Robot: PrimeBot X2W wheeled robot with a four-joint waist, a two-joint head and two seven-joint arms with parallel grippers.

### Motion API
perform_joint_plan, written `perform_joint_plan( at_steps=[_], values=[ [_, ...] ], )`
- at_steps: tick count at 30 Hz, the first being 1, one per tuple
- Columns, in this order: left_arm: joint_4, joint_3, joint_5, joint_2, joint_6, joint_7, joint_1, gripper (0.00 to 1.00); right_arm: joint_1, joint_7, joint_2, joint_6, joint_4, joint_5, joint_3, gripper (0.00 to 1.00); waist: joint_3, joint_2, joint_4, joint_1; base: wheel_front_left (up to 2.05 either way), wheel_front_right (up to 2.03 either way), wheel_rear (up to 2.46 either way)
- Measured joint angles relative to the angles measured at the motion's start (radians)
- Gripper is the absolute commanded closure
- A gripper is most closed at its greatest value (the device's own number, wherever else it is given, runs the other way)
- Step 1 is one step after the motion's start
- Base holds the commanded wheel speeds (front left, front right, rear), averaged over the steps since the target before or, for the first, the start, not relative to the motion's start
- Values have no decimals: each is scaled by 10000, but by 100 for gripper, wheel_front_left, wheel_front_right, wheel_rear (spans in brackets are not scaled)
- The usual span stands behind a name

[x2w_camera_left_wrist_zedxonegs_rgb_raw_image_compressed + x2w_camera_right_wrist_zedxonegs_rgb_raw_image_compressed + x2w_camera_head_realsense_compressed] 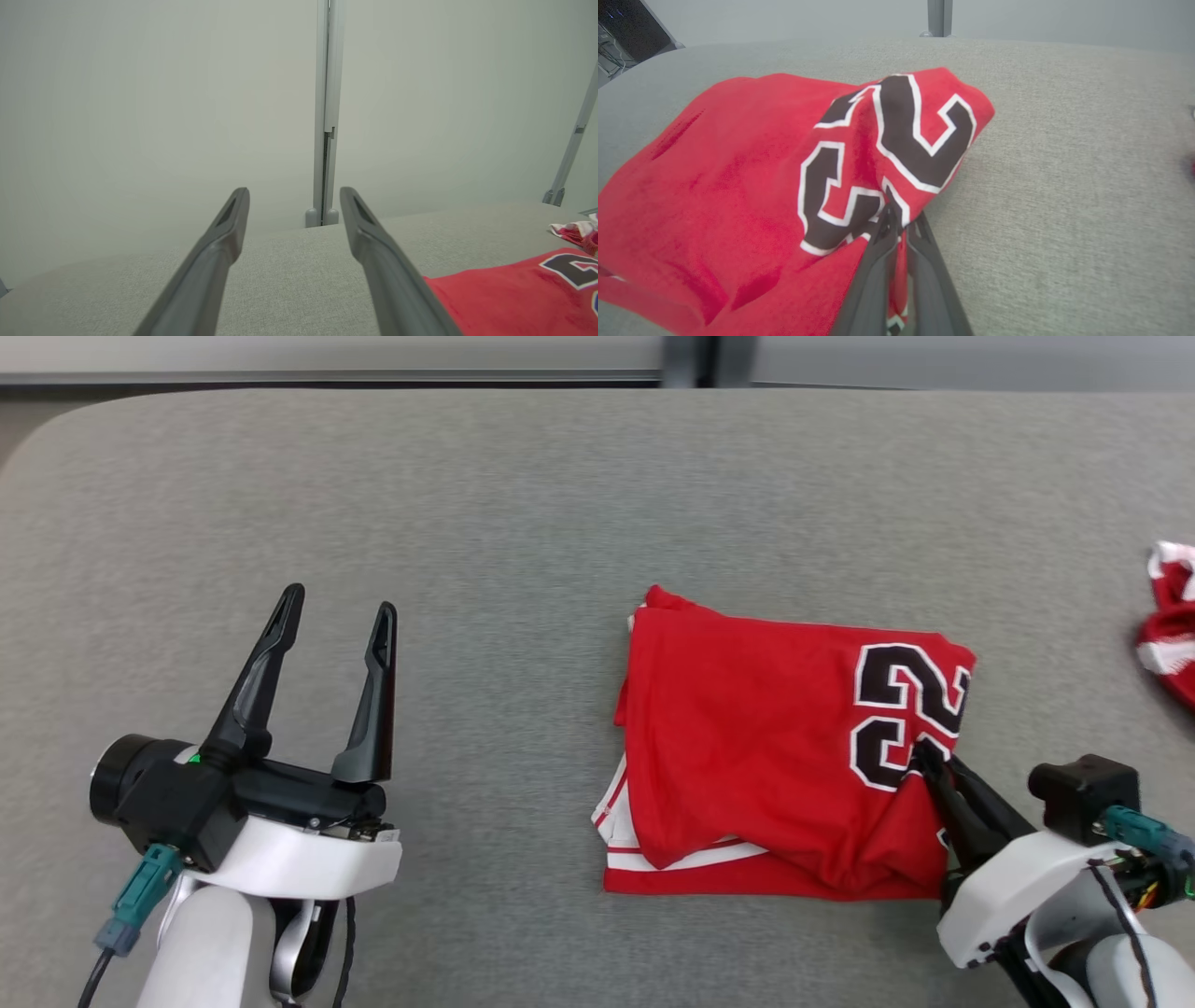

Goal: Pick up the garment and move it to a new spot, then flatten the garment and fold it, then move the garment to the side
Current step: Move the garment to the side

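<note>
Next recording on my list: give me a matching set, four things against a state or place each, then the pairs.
1 left claw
2 right claw
3 folded red jersey
4 crumpled red-and-white cloth

A at the right edge of the table
B open, holding nothing
C shut on the numbered corner
D lying between the two claws

Pairs: 1-B; 2-C; 3-D; 4-A

Left gripper (340,602) hung lower left, fingers spread apart, pointing forward. Right gripper (922,754) angled inward, fingers clamped on garment (747,728) edge.
</note>
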Motion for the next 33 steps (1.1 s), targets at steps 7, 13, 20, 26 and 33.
perform_joint_plan(
  at_steps=[7,13,20,26,33],
  values=[
    [-497,-182,203,320,-46,0,-30,0,77,109,-370,-2,-686,19,-272,100,210,0,-1414,0,0,0,0],
    [-775,-568,238,642,-59,-6,-558,0,-879,-261,-780,0,-755,140,-665,100,738,0,-2472,0,0,0,0],
    [-953,-1452,127,819,-59,4,-1725,0,-2275,-911,-1879,-2,-173,353,-2621,100,1943,0,-2697,0,0,0,0],
    [-1198,-2178,107,1118,-59,6,-2603,0,-3172,-1313,-2784,0,802,713,-4019,100,2996,0,-2498,0,0,0,0],
    [-1243,-2646,-21,1340,-59,4,-3181,0,-3835,-1758,-3306,2,2487,986,-4849,13,3929,-1,-2101,0,0,0,0]
  ],
)
